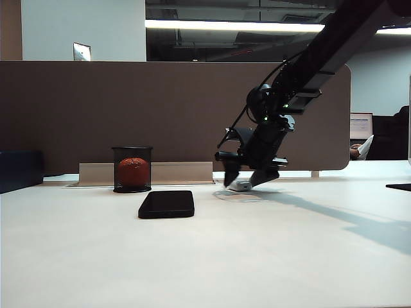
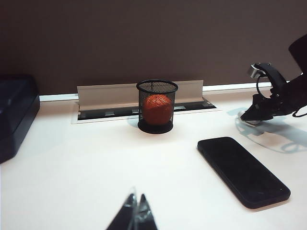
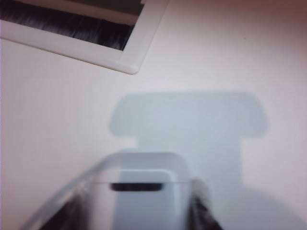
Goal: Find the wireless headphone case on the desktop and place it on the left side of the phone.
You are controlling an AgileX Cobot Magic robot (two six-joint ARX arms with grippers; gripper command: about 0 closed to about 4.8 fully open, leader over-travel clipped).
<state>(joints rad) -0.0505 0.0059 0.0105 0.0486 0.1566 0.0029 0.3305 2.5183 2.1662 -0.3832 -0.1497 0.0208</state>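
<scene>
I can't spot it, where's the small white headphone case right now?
In the exterior view, the small glossy white case lies on the white desktop, right of the flat black phone, between the right gripper's fingers.

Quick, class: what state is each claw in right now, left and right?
Left claw: shut, holding nothing, raised well above the desktop.
Right claw: open, fingers straddling the wireless headphone case on the desktop, not yet gripping.
</scene>
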